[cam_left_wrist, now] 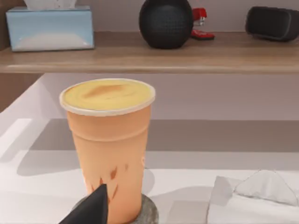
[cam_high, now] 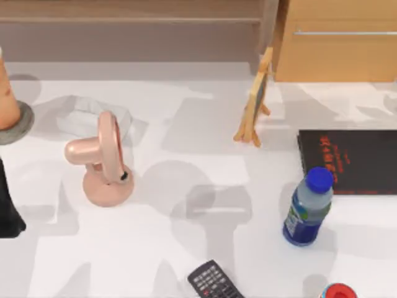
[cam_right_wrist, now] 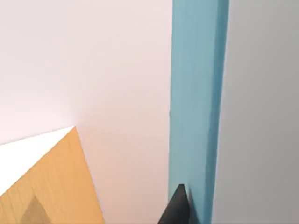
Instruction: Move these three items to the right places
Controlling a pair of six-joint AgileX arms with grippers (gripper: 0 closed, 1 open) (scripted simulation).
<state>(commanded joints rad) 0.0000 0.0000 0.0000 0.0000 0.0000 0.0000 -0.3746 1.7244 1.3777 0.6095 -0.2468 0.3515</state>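
One peach-orange cup on coaster; right end effector touching one light-blue book; grip unclear.

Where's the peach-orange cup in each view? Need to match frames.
Top view: peach-orange cup at the table's left edge, standing on a grey coaster.
Left wrist view: cup close up, upright on the coaster.
Right wrist view: looks along the light-blue book edge.
Shared landmark: the grey coaster, top and left wrist views.

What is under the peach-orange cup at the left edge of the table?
The peach-orange cup stands on a round grey coaster. Its rim shows around the cup's base; the part beneath the cup is covered.
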